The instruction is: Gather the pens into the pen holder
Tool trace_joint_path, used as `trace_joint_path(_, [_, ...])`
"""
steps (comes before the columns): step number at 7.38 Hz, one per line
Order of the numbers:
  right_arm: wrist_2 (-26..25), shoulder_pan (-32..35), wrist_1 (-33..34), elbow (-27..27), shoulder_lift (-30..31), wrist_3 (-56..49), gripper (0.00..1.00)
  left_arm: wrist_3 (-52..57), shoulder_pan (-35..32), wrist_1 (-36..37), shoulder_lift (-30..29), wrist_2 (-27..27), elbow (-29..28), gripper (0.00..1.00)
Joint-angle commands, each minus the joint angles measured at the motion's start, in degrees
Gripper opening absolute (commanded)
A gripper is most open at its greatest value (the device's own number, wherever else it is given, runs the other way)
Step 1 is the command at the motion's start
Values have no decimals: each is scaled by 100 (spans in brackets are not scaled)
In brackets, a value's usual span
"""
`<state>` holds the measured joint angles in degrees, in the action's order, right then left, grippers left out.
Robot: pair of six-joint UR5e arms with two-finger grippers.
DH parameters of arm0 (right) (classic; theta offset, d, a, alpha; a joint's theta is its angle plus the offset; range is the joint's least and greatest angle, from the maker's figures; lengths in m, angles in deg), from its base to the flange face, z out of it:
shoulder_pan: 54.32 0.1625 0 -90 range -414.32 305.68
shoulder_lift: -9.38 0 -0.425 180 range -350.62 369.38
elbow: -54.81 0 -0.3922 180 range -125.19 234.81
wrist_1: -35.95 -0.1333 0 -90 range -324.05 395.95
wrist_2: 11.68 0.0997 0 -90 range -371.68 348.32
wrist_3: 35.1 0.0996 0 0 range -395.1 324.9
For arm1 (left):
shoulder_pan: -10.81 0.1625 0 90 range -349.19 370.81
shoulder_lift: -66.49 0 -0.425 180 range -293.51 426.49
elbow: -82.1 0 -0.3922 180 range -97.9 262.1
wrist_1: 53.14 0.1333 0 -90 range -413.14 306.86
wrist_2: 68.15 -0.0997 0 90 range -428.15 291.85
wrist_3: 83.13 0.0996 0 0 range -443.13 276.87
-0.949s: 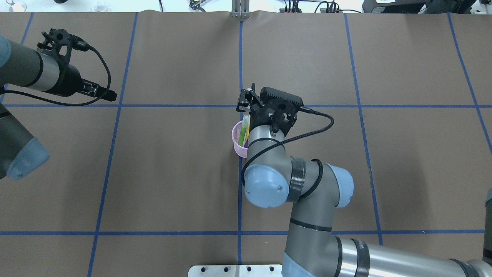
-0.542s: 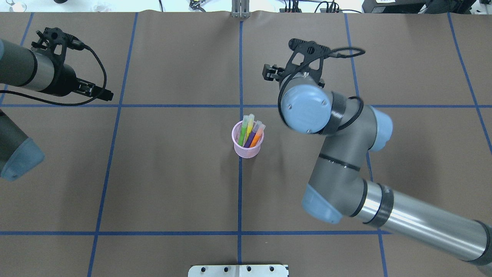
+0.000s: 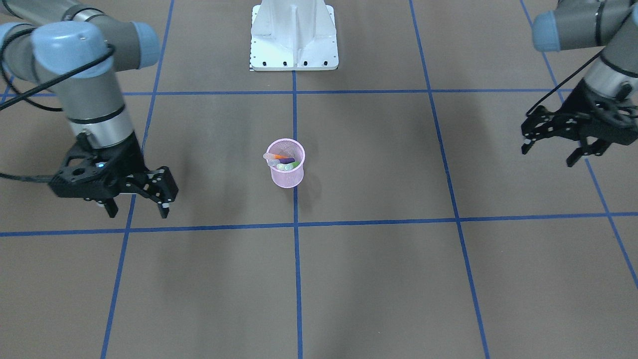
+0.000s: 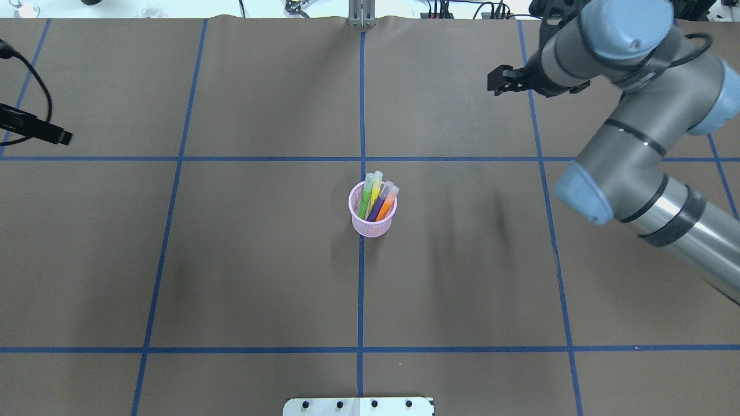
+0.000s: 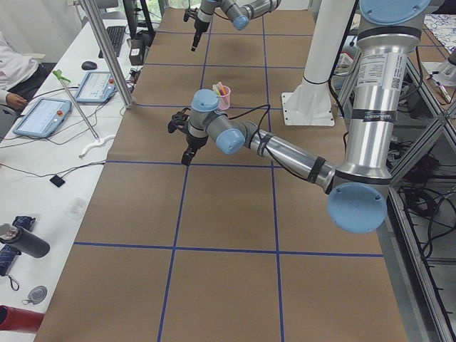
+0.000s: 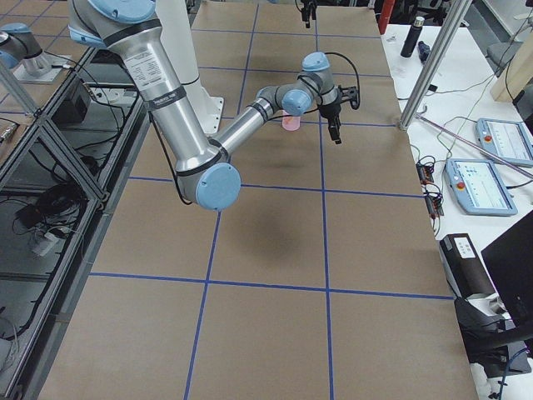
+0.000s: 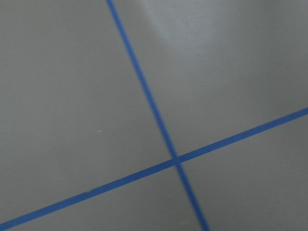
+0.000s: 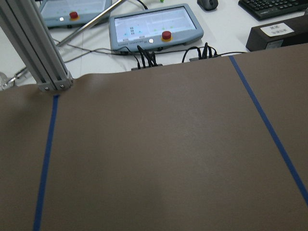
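Pens (image 4: 376, 199), four of them, stand leaning inside the pink pen holder (image 4: 373, 226), upright mid-bench (image 4: 231, 260) on a blue tape line (image 4: 361, 300). My right fingers (image 3: 163, 208) are apart, empty. My left fingers (image 3: 528, 137) are apart, empty. Both hang well apart from the holder.

— What moved in the overhead view?
— The right gripper (image 4: 500, 80) left the cup (image 4: 370, 229) and swung off to the upper right.
— And the other?
— The left gripper (image 4: 55, 136) slid to the left edge, mostly out of frame.
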<state>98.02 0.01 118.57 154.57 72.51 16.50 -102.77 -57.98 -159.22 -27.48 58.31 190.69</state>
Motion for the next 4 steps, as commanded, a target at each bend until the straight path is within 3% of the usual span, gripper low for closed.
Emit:
trace_joint_path(1, [1637, 1093, 497, -114, 506, -2049, 99, 1780, -1124, 1626, 45, 423, 66, 100])
trace_joint_path(2, [1738, 1480, 692, -123, 795, -2840, 99, 2737, -1563, 2365, 28, 388, 5, 100])
trace_joint_path(4, [2141, 2183, 791, -271, 1384, -4257, 99, 3396, -2110, 2566, 332, 414, -328, 100])
